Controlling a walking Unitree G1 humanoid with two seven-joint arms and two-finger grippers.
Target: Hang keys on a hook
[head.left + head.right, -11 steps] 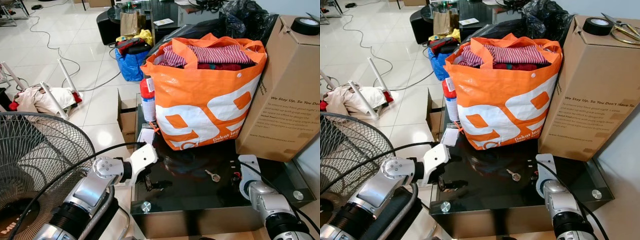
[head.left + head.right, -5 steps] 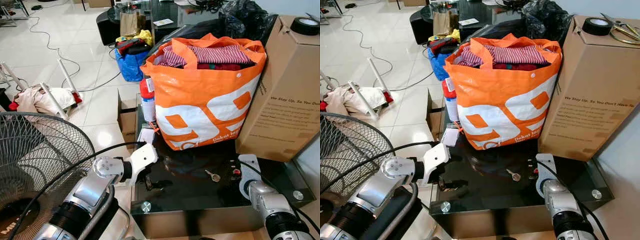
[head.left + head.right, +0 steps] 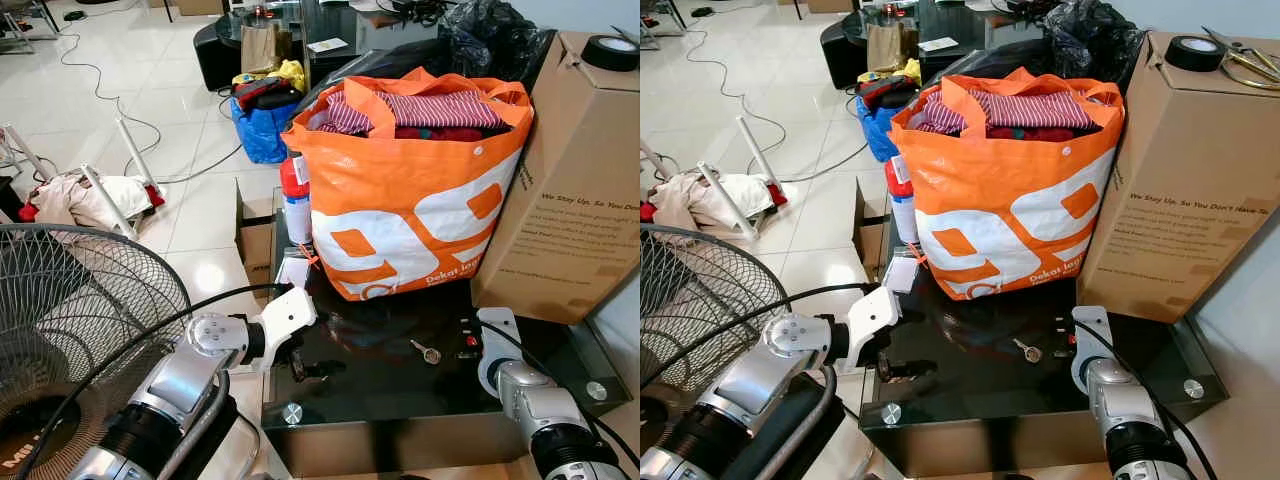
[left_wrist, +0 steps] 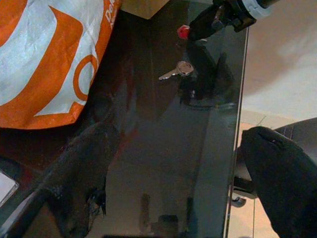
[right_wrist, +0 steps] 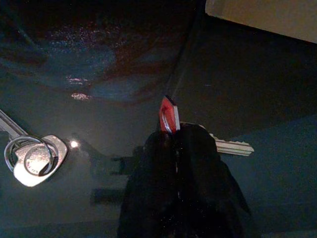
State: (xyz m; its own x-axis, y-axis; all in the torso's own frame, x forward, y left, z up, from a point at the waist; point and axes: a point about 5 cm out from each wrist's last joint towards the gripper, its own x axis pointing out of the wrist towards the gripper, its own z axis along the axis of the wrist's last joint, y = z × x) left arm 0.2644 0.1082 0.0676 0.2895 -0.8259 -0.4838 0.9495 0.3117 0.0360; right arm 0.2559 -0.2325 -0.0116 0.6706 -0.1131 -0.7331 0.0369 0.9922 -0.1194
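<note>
A silver key on a ring (image 3: 426, 351) lies flat on the black glass table (image 3: 370, 400), in front of the orange bag. Just to its right, my right gripper (image 3: 467, 343) sits low over the glass, shut on a red-headed key (image 5: 169, 115) whose metal blade (image 5: 233, 147) sticks out sideways. The silver key (image 5: 29, 158) lies a short way beside those fingers, apart from them. My left gripper (image 3: 308, 368) hovers open at the table's front left corner, its fingers (image 4: 79, 173) spread wide with nothing between them, pointing across the glass at the silver key (image 4: 176, 71).
A full orange shopping bag (image 3: 410, 190) and a tall cardboard box (image 3: 570, 190) crowd the back of the table. A red-and-white spray can (image 3: 294, 200) stands at the bag's left. A floor fan (image 3: 70, 330) stands close on my left.
The right gripper has stayed in place over the glass with the red-headed key. The left arm and the silver key have stayed put.
</note>
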